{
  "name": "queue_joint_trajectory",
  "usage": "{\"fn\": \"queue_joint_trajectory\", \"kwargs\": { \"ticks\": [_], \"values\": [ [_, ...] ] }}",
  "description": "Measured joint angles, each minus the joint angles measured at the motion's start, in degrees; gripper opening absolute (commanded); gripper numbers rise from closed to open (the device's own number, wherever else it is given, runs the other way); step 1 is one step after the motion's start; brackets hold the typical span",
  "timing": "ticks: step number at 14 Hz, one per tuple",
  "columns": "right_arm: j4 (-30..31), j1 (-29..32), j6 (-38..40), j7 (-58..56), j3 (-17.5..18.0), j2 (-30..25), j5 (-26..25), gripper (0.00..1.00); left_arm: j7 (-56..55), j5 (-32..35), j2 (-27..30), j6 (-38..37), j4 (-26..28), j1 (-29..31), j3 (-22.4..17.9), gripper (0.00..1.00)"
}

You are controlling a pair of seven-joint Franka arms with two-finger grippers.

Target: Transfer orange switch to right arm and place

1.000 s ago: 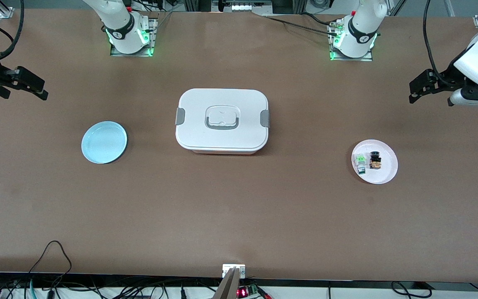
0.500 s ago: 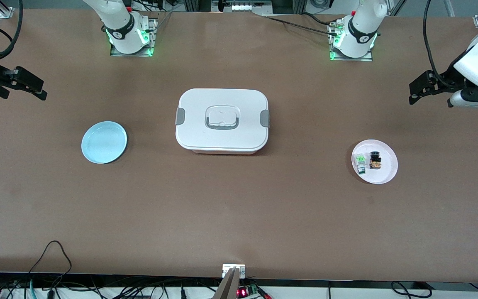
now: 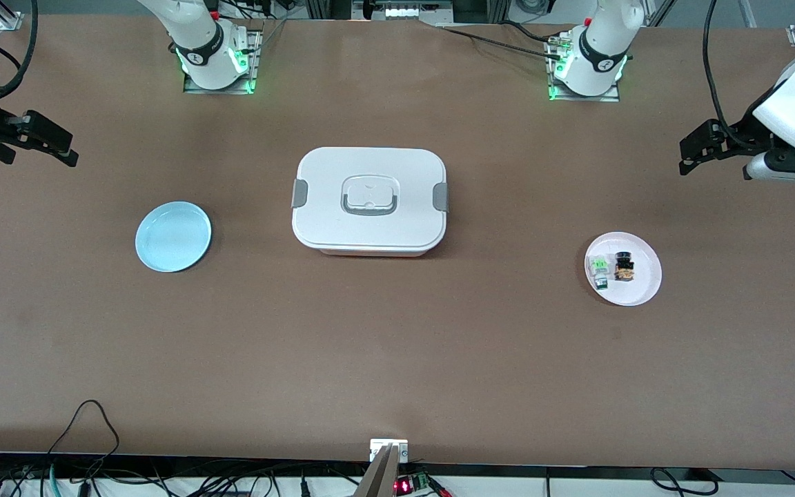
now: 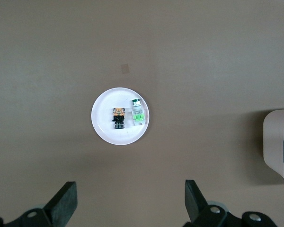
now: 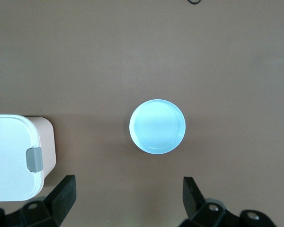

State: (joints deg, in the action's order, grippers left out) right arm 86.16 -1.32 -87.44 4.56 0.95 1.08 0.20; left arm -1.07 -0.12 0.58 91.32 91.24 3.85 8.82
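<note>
Both pincers (image 4: 128,208) (image 5: 128,203) gape, raised at table ends; orange switch (image 3: 623,266) on plate (image 3: 639,290).

A: Mid-table: closed white box (image 3: 369,200). It is the only tall obstacle.

B: Toward the left arm's end?

A: White plate (image 3: 639,290), low; orange switch (image 3: 623,266) just beside green-and-white part (image 3: 600,269) on it. Open tabletop all round.

B: Right arm's end?

A: Blue plate (image 3: 173,236), flat. Wide bare strip along the camera-side edge.
</note>
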Motion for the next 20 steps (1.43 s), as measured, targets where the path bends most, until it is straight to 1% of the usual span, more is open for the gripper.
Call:
{"fn": "queue_joint_trajectory", "kwargs": {
  "ticks": [6,9,12,14,18,20],
  "values": [
    [-0.1,0.0,0.0,0.0,0.0,-0.2,0.0,1.00,0.1,0.0,-1.3,0.2,-0.4,0.0,0.2,1.00],
    [-0.1,0.0,0.0,0.0,0.0,-0.2,0.0,1.00,0.1,0.0,-3.6,0.1,0.5,-0.2,0.4,1.00],
    [-0.1,0.0,0.0,0.0,0.0,-0.2,0.0,1.00,1.9,0.0,-7.3,0.3,2.2,-0.2,0.5,1.00],
    [-0.1,0.0,0.0,0.0,0.0,-0.2,0.0,1.00,8.6,0.0,-10.3,1.7,3.6,-0.2,0.5,1.00],
    [-0.1,0.0,0.0,0.0,0.0,-0.2,0.0,1.00,32.3,0.0,-18.5,13.2,8.4,1.0,0.3,1.00],
    [-0.1,0.0,0.0,0.0,-0.1,-0.2,0.0,1.00,45.0,0.0,-20.6,17.4,11.6,2.9,0.3,1.00]
  ]
}}
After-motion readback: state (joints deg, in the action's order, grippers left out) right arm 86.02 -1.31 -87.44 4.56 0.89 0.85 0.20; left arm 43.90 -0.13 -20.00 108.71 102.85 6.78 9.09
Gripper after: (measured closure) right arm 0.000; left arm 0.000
